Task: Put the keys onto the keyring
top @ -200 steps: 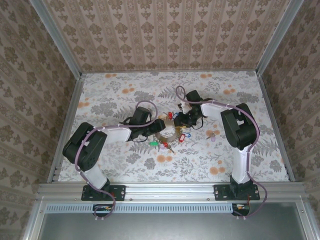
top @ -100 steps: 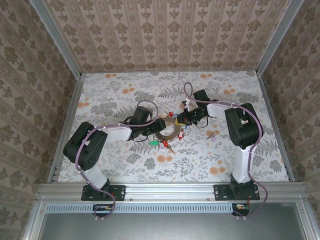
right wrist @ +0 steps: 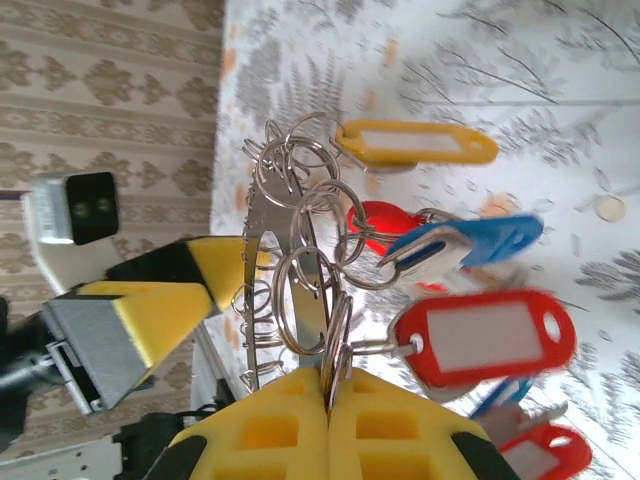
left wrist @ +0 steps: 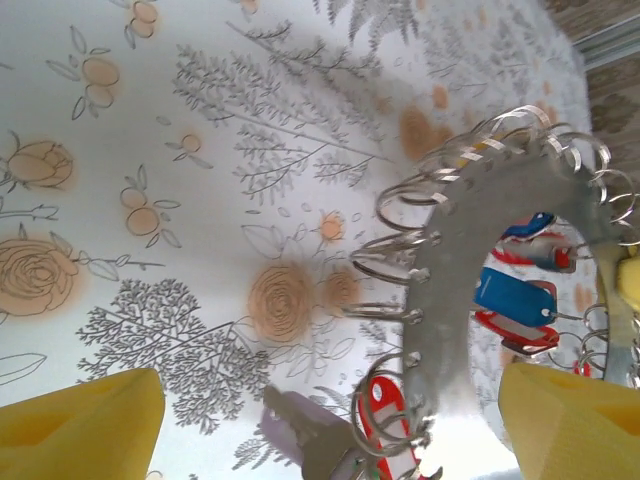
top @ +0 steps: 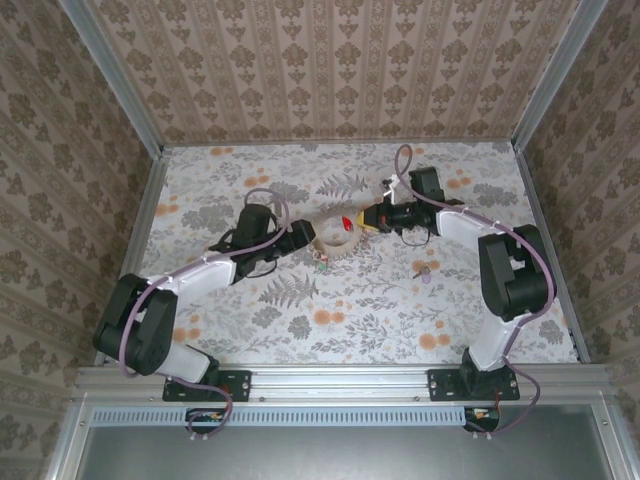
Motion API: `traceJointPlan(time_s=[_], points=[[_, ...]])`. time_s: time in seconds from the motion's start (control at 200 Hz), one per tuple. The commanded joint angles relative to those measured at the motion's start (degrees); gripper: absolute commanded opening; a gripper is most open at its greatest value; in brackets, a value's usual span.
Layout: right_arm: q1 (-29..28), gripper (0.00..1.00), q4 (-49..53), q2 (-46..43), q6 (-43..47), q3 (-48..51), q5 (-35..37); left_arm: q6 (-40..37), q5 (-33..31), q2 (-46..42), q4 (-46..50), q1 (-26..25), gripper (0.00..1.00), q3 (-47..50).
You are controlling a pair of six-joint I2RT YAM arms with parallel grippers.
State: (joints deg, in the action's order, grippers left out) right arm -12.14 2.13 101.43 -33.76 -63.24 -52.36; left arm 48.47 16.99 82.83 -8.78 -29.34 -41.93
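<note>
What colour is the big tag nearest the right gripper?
Red tag, white insert; clearest in right wrist view.

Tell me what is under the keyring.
A red tag, a blue tag and a yellow tag hang from the keyring over the table. The shut right gripper covers its near edge.
</note>
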Motion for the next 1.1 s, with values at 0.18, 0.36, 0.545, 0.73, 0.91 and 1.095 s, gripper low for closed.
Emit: traceJointPlan(time_s=[0.18, 0.36, 0.545, 0.73, 0.91, 1.095], points=[[0.0, 0.00, -4.5, -6.7, -5.2, -0.6, -5.4, 7.2, 11.8, -1.3, -14.8, 1.9, 0.77, 0.4], [0.0, 0.00, -4.3, -7.9, -5.7, -1.1, -6.2, 11.5, 13.6, -1.4, -21.4, 1.8, 0.64, 0.6], [0.0, 0.00, -6.5, -9.2, -7.7, -0.9, -7.3, 13.7, 15.6, -0.8, -24.7, 1.8, 0.57, 0.6], [0.1, 0.00, -6.8, -10.3, -8.2, -1.1, -7.6, 14.9, 16.4, -0.9, -26.1, 1.7, 0.48, 0.2], [0.1, 0.00, -7.0, -11.0, -8.5, -1.2, -7.6, 15.0, 17.3, -1.2, -26.1, 1.4, 0.40, -1.0], [0.0, 0.02, -6.6, -12.1, -8.6, -1.6, -7.4, 15.8, 17.5, -2.6, -27.9, 1.3, 0.14, -1.1]])
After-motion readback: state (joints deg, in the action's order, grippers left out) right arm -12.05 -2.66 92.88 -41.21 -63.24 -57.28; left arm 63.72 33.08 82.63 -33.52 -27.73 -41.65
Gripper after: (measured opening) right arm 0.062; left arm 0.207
